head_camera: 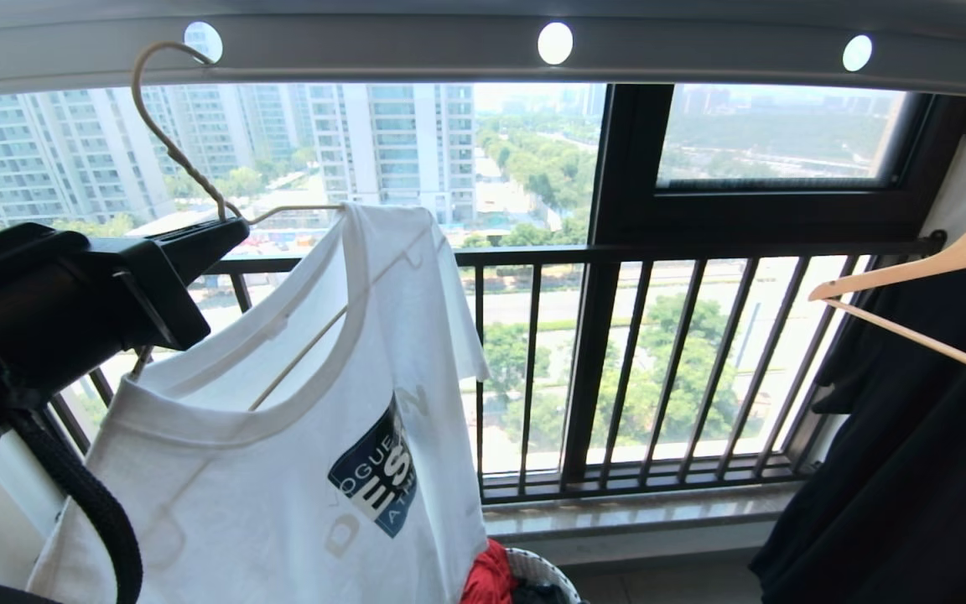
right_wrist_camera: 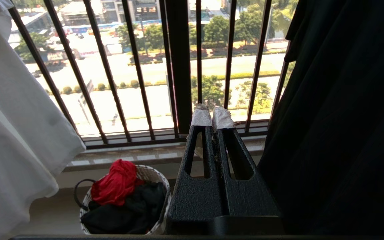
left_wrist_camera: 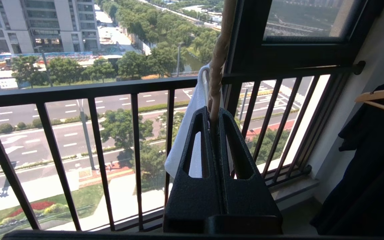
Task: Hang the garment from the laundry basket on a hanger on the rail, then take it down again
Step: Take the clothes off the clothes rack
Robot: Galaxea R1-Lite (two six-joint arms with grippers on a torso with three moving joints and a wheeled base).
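The left gripper (head_camera: 227, 225) was clamped on the twisted neck of the hanger (head_camera: 166, 144), below and left of the rail (head_camera: 449, 46). In the left wrist view the two fingers (left_wrist_camera: 200, 146) stood pressed together with the hanger neck pinched between their tips. The hanger's hook rose toward the rail, its curved top just under the rail's leftmost visible hole; whether it sat in the hole could not be determined. The hanger was tilted, its right shoulder raised toward the rail.

The garment (head_camera: 298, 419) hung on the hanger below the rail, its collar draped over the wire, its blue chest print facing the camera at a slant.

Lower, well beneath the rail, stood the laundry basket (right_wrist_camera: 155, 176), holding a red cloth (right_wrist_camera: 115, 183) and dark cloth (right_wrist_camera: 128, 213). It sat on the floor against the sill of the balcony railing (head_camera: 617, 252).

The right gripper (right_wrist_camera: 212, 116) was fully closed and empty, pointing toward the railing, just beside the basket in its wrist view.

Below the right end of the rail, a wooden hanger (head_camera: 936, 264) hung bare in front of a black garment (head_camera: 911, 453).
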